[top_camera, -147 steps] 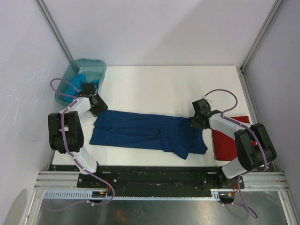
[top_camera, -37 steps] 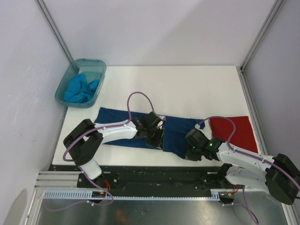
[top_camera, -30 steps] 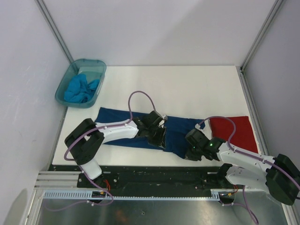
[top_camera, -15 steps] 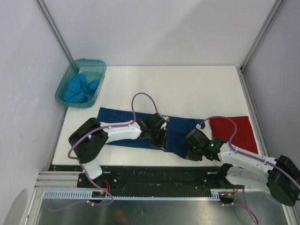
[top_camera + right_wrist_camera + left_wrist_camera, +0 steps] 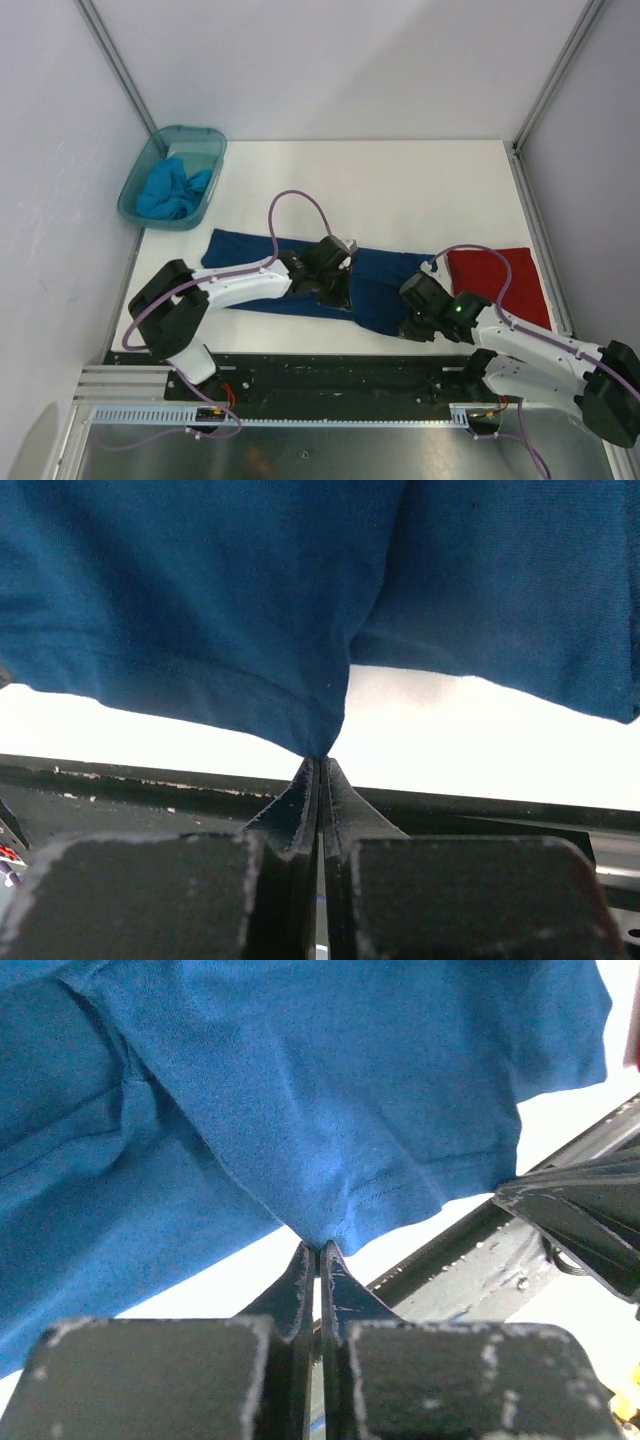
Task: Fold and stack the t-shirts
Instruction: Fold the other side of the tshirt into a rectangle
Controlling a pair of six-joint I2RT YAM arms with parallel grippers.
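Note:
A navy blue t-shirt [image 5: 380, 280] lies spread lengthwise along the front of the white table. My left gripper [image 5: 337, 298] is shut on its near hem around the middle, and the wrist view shows the cloth [image 5: 330, 1090] pinched between the tips [image 5: 320, 1248]. My right gripper [image 5: 409, 328] is shut on the tip of the shirt's folded-over flap, left of its front right corner, where the hem [image 5: 200, 590] bunches into the closed tips [image 5: 320, 757]. A red t-shirt [image 5: 505, 285] lies flat at the right, partly under the right arm. A turquoise t-shirt [image 5: 168, 192] is crumpled in the tub.
The translucent teal tub [image 5: 208, 142] stands at the back left corner of the table [image 5: 380, 185]. A black rail [image 5: 330, 362] runs along the table's near edge just below both grippers. Slanted metal posts rise at the back corners.
My left gripper's jaws, partly open a second ago, have closed on the navy shirt's near hem. The right gripper closed on the flap's tip just before that, shifting only slightly since.

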